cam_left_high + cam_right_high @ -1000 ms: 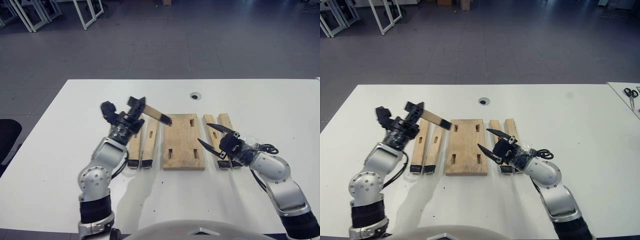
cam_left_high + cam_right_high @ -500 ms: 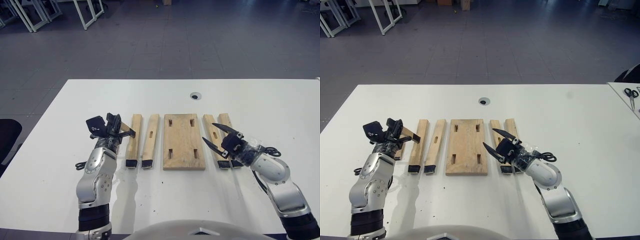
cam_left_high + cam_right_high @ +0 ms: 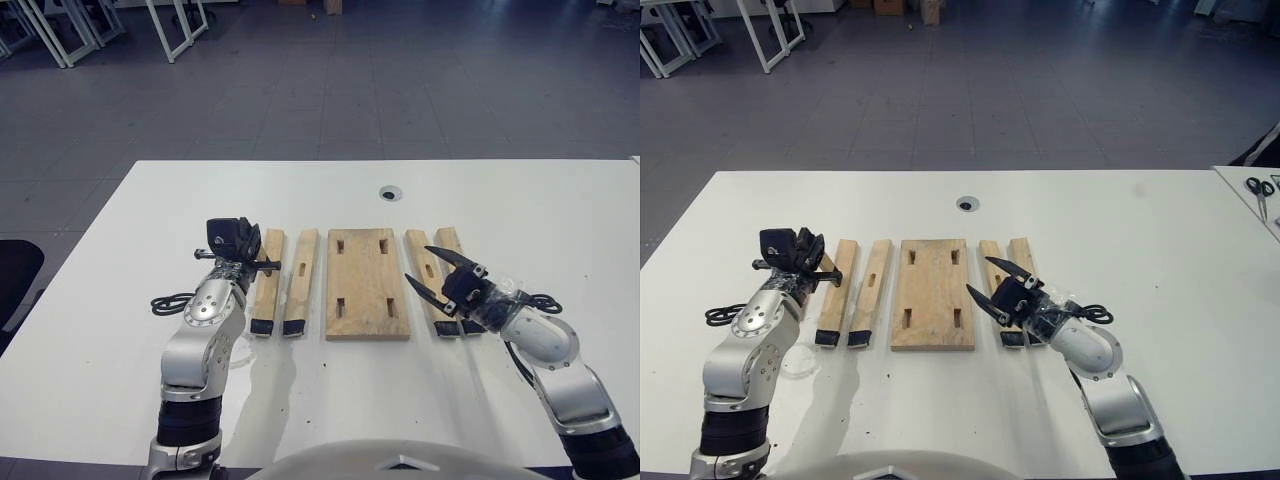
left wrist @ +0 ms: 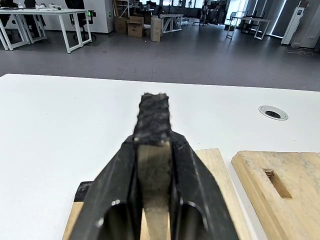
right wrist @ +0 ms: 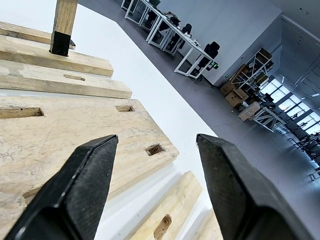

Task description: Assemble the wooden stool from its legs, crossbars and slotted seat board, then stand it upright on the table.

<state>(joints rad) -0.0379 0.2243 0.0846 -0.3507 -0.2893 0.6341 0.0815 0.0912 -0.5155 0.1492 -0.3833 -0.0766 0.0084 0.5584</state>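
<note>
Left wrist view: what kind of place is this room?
Probably an open-plan lab or workshop office: rows of white desks with office chairs, stacked cardboard boxes at the back, grey tiled floor.

Seat board (image 3: pixel 367 283) pale tan; legs (image 3: pixel 300 282) tan, black end caps; crossbar (image 4: pixel 152 165) tan, black tip; table (image 3: pixel 560 220) white.

Table (image 3: pixel 560 230): tight cluster, wide margins.
Narrow gaps between board (image 3: pixel 367 283), left legs (image 3: pixel 300 280), right legs (image 3: pixel 448 242). Left gripper (image 3: pixel 243 262) with crossbar (image 4: pixel 152 162) blocks above left legs; right gripper (image 3: pixel 416 265), spread, above right legs' near ends.
</note>
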